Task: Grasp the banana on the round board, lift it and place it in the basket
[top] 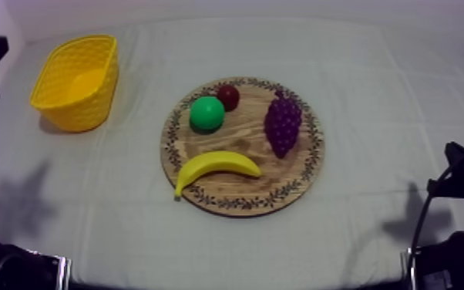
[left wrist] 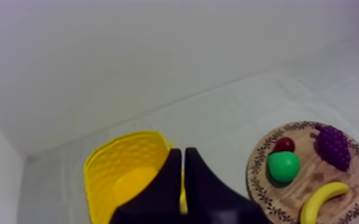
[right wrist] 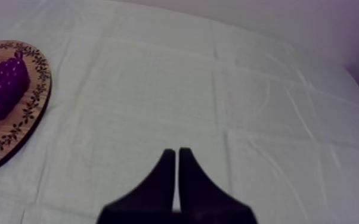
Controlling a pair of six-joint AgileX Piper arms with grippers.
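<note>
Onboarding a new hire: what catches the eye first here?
The bright yellow basket at far left stands out against the pale cloth. So does the round wooden board mid-table, with the banana along its near edge and purple grapes on its right side.

There is no writing to read anywhere: no word, label, brand name or number. The only marking is the dark garland of leaves around the rim of the wooden board [top: 243, 140], and that is ornament, not lettering.
</note>
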